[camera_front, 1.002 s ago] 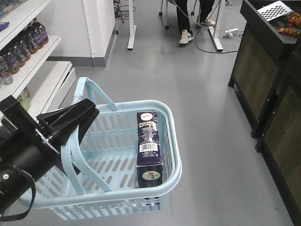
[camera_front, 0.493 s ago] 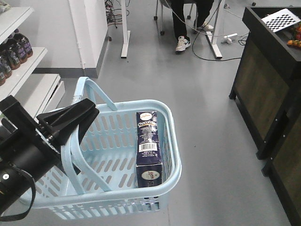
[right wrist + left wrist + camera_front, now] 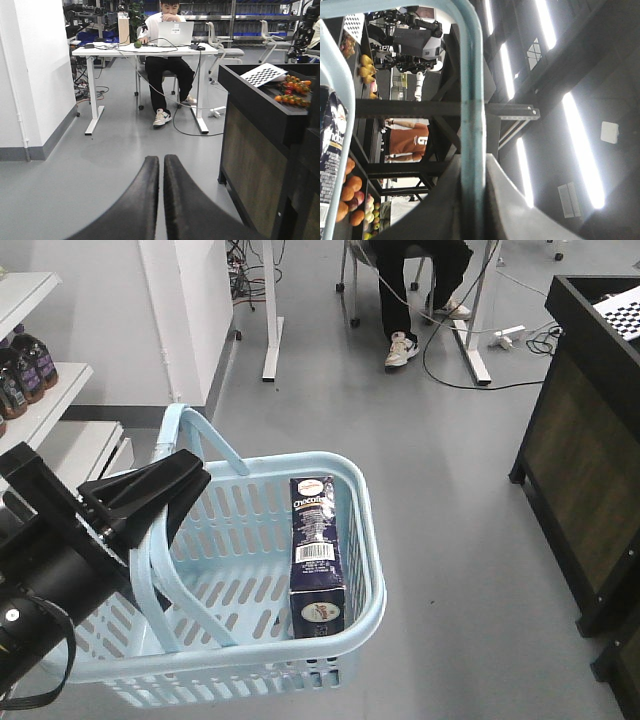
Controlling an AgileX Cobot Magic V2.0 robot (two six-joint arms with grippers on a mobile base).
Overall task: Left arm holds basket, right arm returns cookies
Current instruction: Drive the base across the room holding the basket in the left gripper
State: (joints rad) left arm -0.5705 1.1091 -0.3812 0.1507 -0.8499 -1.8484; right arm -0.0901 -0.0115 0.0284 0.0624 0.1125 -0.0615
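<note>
Inside the basket [image 3: 371, 540] the cookies [image 3: 316, 540] are lying reachable; the left gripper [image 3: 190, 485] is clamping its handle [image 3: 471, 100] for steadiness; the right gripper [image 3: 161, 167] is idling closed, empty.

basket [image 3: 372, 540]: 1 | cookies box [image 3: 316, 555]: 1 | hoop handles [image 3: 175, 415]: 2 | seated person [image 3: 165, 67]: 1 | laptop [image 3: 175, 34]: 1

Your front view's backdrop has shifted outward.
The bottle shelf [image 3: 45, 400] has slid toward your left edge, and the dark cabinet [image 3: 585, 460] has drifted right and lower in frame.
</note>
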